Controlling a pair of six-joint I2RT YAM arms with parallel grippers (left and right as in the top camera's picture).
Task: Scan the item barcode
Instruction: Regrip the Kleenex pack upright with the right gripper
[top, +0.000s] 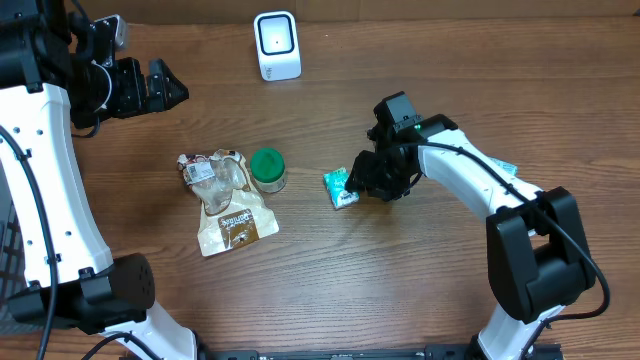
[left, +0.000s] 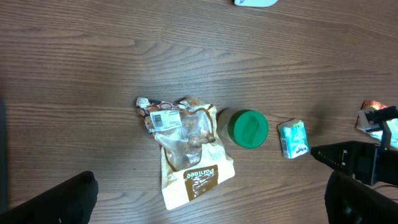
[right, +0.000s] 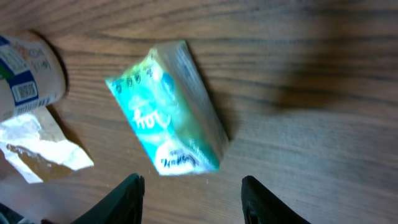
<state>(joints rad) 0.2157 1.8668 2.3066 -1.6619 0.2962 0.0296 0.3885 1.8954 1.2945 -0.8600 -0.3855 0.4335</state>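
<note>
The packet (right: 171, 112) is teal and white, the jar lid (left: 249, 128) green.

A wooden table (top: 330, 290) fills almost everything I can see from here, its top a warm mid-brown with long dark grain lines running side to side. The surface looks smooth and matte, with only a faint sheen. Light falls evenly from above, so the shadows on the wood are soft and short. Along the far edge runs a paler tan strip (top: 450, 8); whether it is wall or board I cannot tell. No floor or window shows
</note>
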